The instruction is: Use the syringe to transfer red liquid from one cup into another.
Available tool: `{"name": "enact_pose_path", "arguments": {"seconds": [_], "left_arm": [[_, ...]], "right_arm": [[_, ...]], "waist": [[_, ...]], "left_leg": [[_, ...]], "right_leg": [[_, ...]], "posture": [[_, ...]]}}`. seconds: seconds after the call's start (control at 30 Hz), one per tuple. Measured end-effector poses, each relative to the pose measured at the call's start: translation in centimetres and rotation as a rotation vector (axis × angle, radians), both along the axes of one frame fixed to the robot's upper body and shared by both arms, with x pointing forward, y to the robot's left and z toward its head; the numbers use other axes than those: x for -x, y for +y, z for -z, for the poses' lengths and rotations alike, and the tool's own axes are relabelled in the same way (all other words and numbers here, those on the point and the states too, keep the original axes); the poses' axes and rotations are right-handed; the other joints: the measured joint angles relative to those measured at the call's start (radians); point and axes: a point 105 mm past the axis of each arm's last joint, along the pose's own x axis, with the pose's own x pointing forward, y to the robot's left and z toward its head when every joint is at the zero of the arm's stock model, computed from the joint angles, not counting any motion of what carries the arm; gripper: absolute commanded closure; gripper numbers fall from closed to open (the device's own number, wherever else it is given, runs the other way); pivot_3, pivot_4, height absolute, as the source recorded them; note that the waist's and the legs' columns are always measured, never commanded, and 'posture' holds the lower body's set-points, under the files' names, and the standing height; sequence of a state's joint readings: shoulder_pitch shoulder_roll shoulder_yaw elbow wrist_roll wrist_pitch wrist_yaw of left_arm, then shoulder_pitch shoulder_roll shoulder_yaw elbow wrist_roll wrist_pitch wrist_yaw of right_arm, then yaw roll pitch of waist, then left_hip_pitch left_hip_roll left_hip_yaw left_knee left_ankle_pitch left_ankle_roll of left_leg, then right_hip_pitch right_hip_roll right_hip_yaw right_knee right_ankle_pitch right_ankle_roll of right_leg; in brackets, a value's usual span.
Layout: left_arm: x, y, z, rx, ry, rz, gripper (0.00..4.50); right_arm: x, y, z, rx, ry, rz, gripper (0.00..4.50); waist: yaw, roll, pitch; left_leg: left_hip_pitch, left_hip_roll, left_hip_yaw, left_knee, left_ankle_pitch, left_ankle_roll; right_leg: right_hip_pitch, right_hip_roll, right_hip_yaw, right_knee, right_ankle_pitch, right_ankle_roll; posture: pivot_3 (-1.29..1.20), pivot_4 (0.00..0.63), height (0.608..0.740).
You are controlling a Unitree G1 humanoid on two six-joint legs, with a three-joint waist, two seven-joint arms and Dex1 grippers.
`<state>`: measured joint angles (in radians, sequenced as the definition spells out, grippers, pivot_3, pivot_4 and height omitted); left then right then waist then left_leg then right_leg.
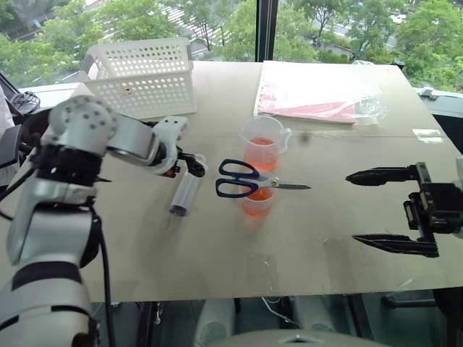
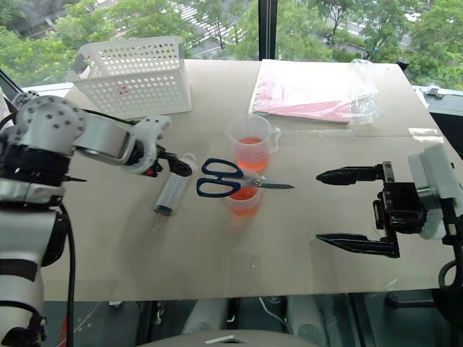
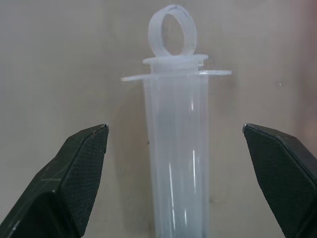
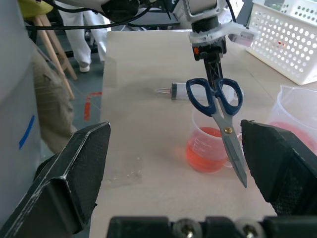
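Left gripper [image 3: 176,130] angled down over the syringe [image 1: 185,193], fingers spread either side of the barrel, not touching. Syringe lies flat on table [image 1: 304,246], left of scissors [image 1: 249,181] resting across small cup [image 1: 257,202]. Right gripper [image 1: 376,210] hovers level, fingers spread, empty.

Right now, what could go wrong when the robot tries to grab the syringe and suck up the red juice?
1. The syringe is smooth and round and lies flat on the table; it might roll or slip as the open jaws of the left gripper close.
2. Blue-handled scissors rest across the small cup of red liquid. A bump could tip the cup and spill it.
3. The scissors also block that cup's mouth.
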<state>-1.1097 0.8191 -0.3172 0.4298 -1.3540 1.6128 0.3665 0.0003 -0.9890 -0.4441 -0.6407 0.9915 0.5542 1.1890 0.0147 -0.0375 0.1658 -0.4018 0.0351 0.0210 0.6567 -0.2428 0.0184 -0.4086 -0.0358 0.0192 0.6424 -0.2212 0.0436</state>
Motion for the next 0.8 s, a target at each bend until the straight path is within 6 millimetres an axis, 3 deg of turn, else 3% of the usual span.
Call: {"name": "enact_pose_path", "arguments": {"seconds": [0.1, 0.2, 0.23, 0.43, 0.57, 0.63, 0.8], "left_arm": [[-0.2, 0.0, 1.5, -0.047, 0.048, -0.022, 1.31], [-0.3, 0.3, 2.1, -0.085, 0.057, -0.026, 2.85], [-0.3, 0.4, 2.1, -0.084, 0.055, -0.029, 3.06], [0.4, 2.4, 1.7, -0.019, 0.042, -0.07, 3.1], [1.5, 4.0, -2.7, 0.115, -0.096, -0.047, 3.1], [2.3, 3.9, -5.1, 0.166, -0.181, 0.0, 3.1], [2.9, 2.1, -6.4, 0.287, -0.262, 0.086, 3.1]], "right_arm": [[0.7, -0.2, 0.5, -0.009, 0.021, 0.025, 0.0], [1.2, -0.2, 0.2, -0.014, 0.006, 0.035, 0.0], [1.2, -0.2, 0.2, -0.014, 0.005, 0.035, 0.0], [1.2, -0.2, 0.2, -0.033, 0.0, 0.039, 0.0], [0.6, -0.1, 0.3, -0.056, -0.002, 0.026, 0.0], [0.2, -0.1, 0.4, -0.071, 0.004, 0.023, 0.0], [-0.4, 0.3, 0.6, -0.081, 0.002, 0.003, 0.0]], "waist": [[-0.003, 0.0, 0.0], [-0.008, 0.0, 0.0], [-0.008, 0.0, 0.0], [-0.015, 0.0, 0.0], [-0.024, -0.003, 0.002], [-0.024, -0.002, 0.001], [-0.003, -0.002, 0.001]], "left_leg": [[-0.001, 0.0, 0.001, 0.0, 0.0, 0.0], [-0.001, 0.0, 0.001, 0.0, 0.0, 0.0], [-0.001, 0.0, 0.001, 0.0, 0.0, 0.0], [-0.001, 0.001, 0.001, 0.0, 0.0, 0.0], [-0.001, 0.002, 0.001, 0.0, 0.0, 0.0], [-0.001, 0.002, 0.001, -0.001, 0.0, 0.0], [-0.001, 0.001, 0.001, 0.001, 0.0, 0.0]], "right_leg": [[-0.001, 0.0, 0.001, 0.0, 0.0, 0.0], [-0.003, 0.0, 0.002, 0.0, 0.0, 0.0], [-0.003, 0.001, 0.002, 0.0, 0.0, 0.0], [-0.003, 0.001, 0.002, 0.001, 0.0, 0.0], [-0.003, 0.0, 0.002, 0.001, 0.0, 0.0], [-0.003, -0.003, 0.002, 0.001, 0.0, 0.0], [-0.003, -0.003, 0.001, 0.001, 0.0, 0.0]], "posture": [[0.0, 0.15, 0.74], [0.0, 0.15, 0.74], [0.0, 0.15, 0.74], [0.0, 0.15, 0.74], [0.0, 0.15, 0.74], [0.0, 0.15, 0.74], [0.0, 0.15, 0.74]]}}
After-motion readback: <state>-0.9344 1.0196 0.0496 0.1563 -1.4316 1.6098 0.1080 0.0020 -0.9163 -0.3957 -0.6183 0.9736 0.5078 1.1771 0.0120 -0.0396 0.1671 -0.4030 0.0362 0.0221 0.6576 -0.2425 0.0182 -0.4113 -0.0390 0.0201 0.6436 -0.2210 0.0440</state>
